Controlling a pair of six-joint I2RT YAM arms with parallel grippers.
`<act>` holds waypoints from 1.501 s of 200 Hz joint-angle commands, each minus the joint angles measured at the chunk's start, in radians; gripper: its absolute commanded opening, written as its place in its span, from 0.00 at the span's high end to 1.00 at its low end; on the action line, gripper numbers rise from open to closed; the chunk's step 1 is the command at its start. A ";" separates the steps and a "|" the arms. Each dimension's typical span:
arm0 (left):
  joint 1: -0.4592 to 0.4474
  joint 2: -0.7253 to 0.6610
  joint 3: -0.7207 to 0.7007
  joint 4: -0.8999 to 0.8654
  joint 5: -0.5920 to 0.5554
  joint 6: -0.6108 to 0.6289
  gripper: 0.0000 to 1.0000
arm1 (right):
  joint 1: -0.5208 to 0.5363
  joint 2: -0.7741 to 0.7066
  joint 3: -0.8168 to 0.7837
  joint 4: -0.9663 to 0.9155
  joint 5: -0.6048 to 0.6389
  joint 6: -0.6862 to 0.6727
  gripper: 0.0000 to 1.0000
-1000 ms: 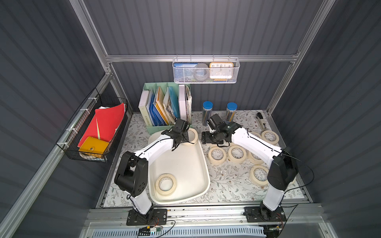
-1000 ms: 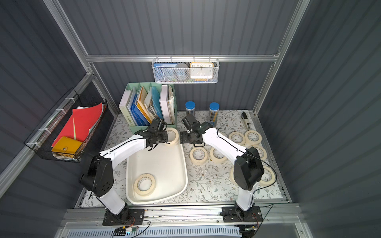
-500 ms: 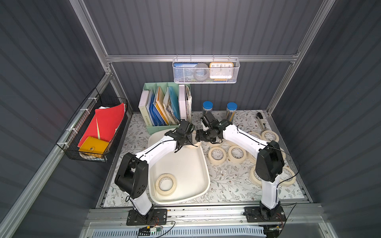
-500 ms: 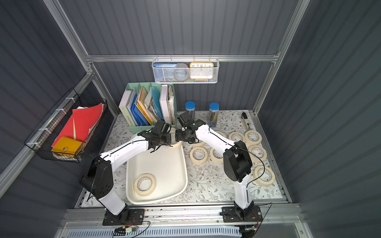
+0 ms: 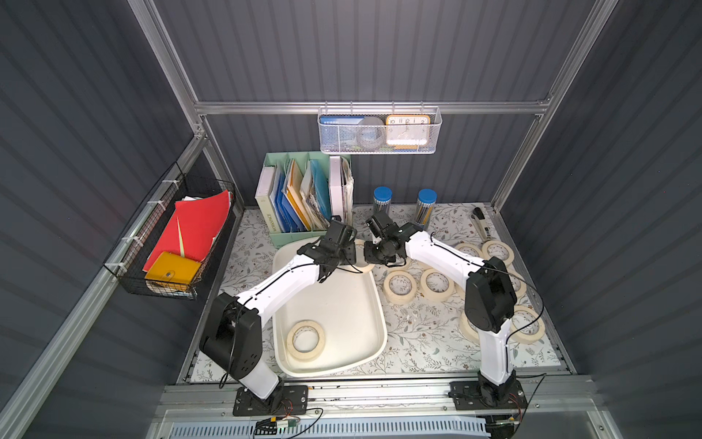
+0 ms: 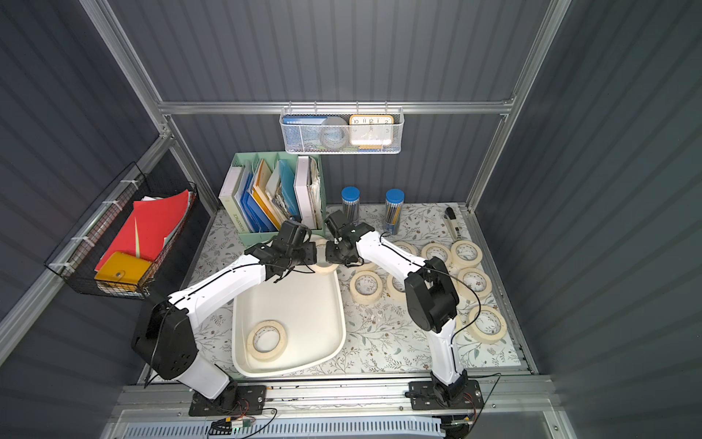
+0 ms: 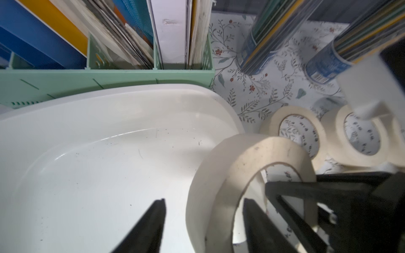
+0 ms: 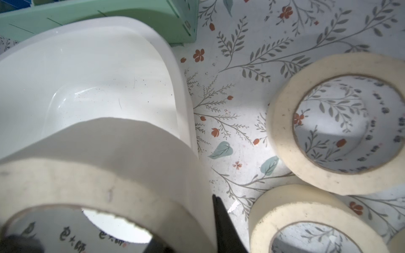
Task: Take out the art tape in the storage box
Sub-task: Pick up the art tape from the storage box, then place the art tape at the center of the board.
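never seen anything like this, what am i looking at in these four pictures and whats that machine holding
Two white robot arms stand bolted at the front of a flowered table. Two pictures look down from overhead; the other two come from cameras on each arm's wrist. A cream tub holds one tape roll; many more rolls lie beside it. At the tub's far corner the right tool pinches a raised roll, while the left tool stands open around its wall.

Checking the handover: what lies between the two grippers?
A roll of art tape, at the storage box's far corner. The right gripper is shut on it; the left gripper straddles its wall, jaws open. Both top views show it.
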 commanded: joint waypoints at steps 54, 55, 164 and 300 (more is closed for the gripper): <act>0.006 -0.184 -0.012 0.062 -0.042 0.079 0.07 | -0.025 -0.214 -0.183 0.017 0.102 0.053 1.00; 0.006 -0.185 -0.013 0.063 -0.044 0.080 0.07 | -0.025 -0.219 -0.188 0.016 0.102 0.053 1.00; 0.006 -0.115 -0.022 0.209 -0.087 0.087 0.04 | -0.042 -0.816 -0.796 -0.273 0.284 0.278 1.00; 0.006 -0.098 -0.071 0.227 -0.060 0.082 0.04 | -0.230 -0.730 -1.103 -0.097 0.170 0.359 1.00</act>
